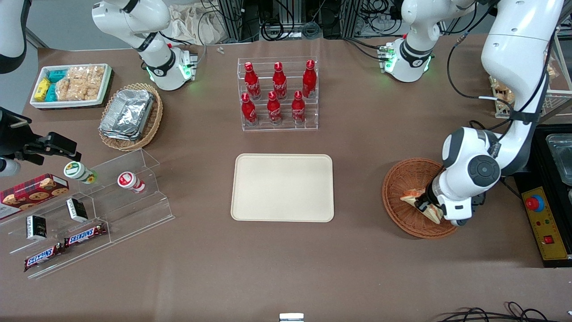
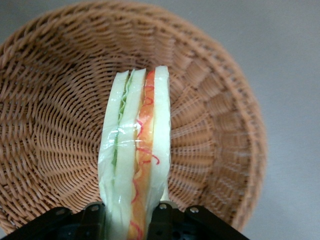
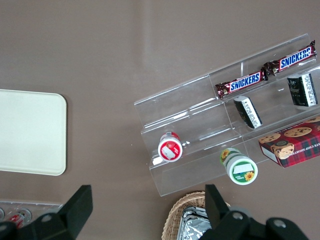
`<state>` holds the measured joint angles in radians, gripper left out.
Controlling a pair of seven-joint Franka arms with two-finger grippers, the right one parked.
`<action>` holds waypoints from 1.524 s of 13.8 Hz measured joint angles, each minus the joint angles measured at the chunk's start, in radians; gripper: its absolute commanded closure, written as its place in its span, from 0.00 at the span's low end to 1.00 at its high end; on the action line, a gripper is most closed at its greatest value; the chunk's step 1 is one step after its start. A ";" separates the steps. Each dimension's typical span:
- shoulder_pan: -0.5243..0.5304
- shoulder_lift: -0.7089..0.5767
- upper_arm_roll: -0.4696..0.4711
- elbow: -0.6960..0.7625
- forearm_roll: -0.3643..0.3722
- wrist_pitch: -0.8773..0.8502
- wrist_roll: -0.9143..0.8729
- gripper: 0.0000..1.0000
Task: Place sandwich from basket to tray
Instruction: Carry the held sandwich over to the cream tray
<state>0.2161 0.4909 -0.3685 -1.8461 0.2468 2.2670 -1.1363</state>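
The sandwich (image 2: 136, 155) stands on edge inside the reddish-brown basket (image 1: 404, 179), its 3 pale bread layers showing red and green filling. The gripper (image 2: 131, 210) is down in the basket, its 2 fingers (image 2: 162, 212) pressed against the wedge's sides, holding it. The beige tray (image 1: 282, 187) lies bare well apart, toward the table's middle.

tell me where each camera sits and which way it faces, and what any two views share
Front view: high, facing both arms across the table; the left arm's gripper sits in the basket.
Left wrist view: looks down into the basket; the gripper is shut on the sandwich.
Right wrist view: looks down; its own fingers show.
Front and right wrist views share the tray.
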 measured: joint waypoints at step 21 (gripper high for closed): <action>-0.298 0.294 -0.417 0.452 0.251 -0.431 0.227 1.00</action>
<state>-0.0814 0.7845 -0.7852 -1.3946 0.4974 1.8358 -0.9093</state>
